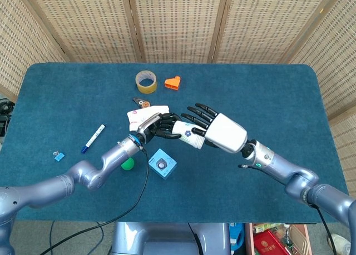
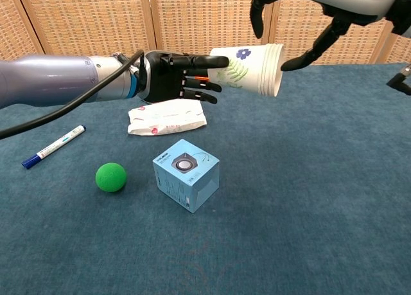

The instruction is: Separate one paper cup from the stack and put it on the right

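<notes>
A stack of white paper cups (image 1: 187,132) (image 2: 249,68) with a blue flower and green leaf print lies sideways in the air, rims toward the right. My left hand (image 1: 157,126) (image 2: 173,76) grips its base end. My right hand (image 1: 214,129) (image 2: 302,15) hovers just above the rim end with its fingers spread, holding nothing. In the head view its fingers overlap the cups; in the chest view they arch over the rims, and I cannot tell whether they touch.
On the blue table (image 1: 267,99) lie a light blue box (image 1: 162,164) (image 2: 186,175), a green ball (image 1: 128,164) (image 2: 111,177), a white packet (image 2: 167,117), a blue marker (image 1: 93,138) (image 2: 54,146), a tape roll (image 1: 146,81), an orange piece (image 1: 173,83) and a small clip (image 1: 58,155).
</notes>
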